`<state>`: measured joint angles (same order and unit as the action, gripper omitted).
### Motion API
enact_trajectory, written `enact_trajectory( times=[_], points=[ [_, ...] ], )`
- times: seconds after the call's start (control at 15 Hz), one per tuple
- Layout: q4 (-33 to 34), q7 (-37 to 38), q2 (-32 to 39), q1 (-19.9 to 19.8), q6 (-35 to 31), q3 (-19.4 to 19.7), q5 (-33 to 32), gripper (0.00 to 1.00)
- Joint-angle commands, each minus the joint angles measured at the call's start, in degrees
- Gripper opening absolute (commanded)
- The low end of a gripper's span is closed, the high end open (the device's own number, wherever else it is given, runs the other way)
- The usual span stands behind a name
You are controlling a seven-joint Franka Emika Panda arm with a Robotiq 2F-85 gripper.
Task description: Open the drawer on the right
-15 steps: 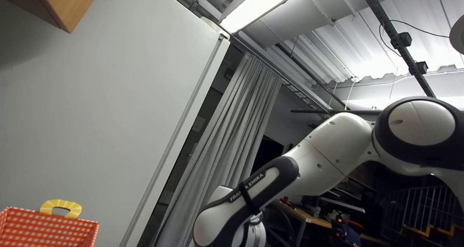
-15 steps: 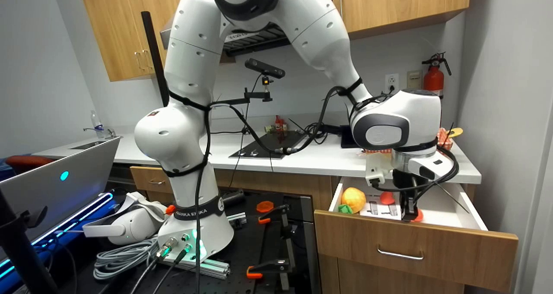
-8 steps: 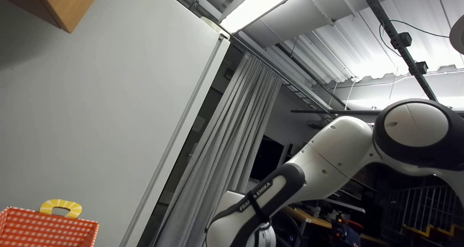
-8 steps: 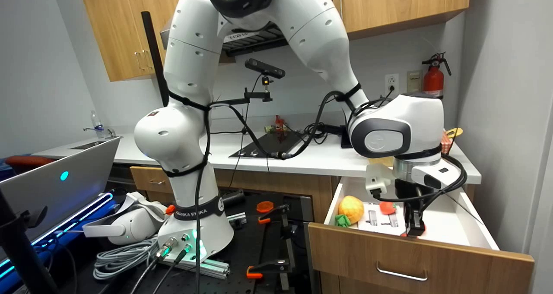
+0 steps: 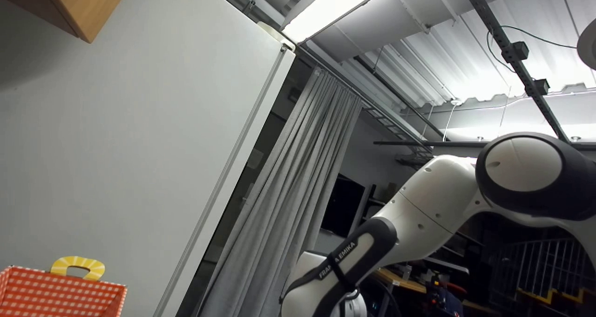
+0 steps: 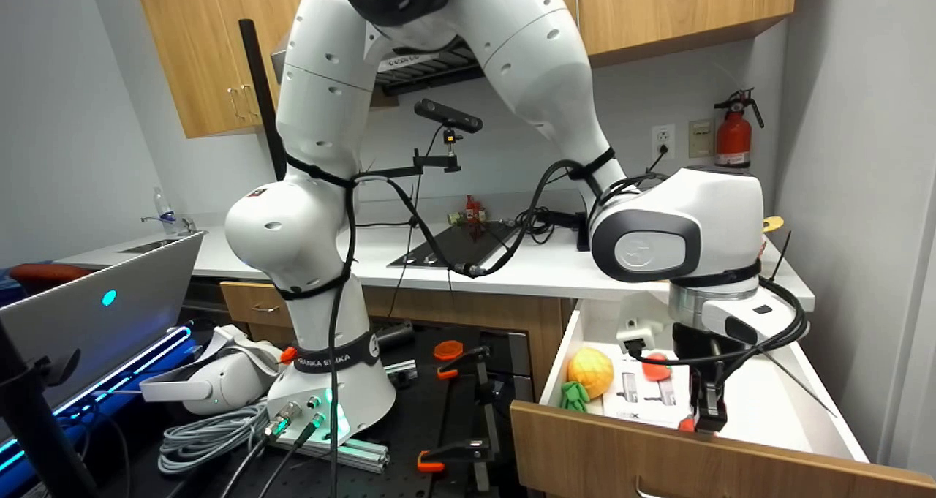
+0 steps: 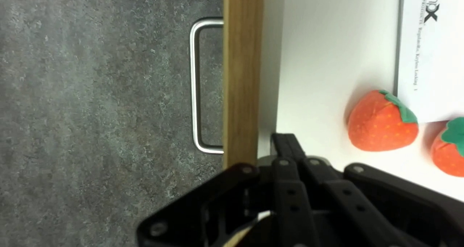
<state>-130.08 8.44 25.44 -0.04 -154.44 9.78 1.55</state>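
Black fingers (image 7: 280,145) of my gripper (image 7: 289,145) are clenched together with nothing between them, dipped inside the right-hand drawer (image 6: 621,454) and seemingly against the pale inner face of its wooden front (image 7: 242,76), though the contact itself I can't confirm. Near them lies a toy strawberry (image 7: 380,123), and outside the front the metal bar handle (image 7: 194,83) stands untouched. With the drawer well out from under the counter (image 6: 537,281), I judge the pull to be in hand and nearly finished; next I'd give a little more steady draw at most, then lift straight up clear of the front.
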Motion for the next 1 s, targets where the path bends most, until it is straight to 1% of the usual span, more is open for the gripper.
enact_trajectory(
  times=[0.0,0.47,0.93],
  points=[
    [-1.1,-0.3,1.2,-1.7,-2.7,1.8,-2.6,0.0],
    [-1.1,-0.6,1.5,-4.0,-2.7,3.4,-2.4,0.0],
    [-0.7,-0.8,2.1,-5.4,-2.9,4.4,-2.7,0.0]
  ],
)
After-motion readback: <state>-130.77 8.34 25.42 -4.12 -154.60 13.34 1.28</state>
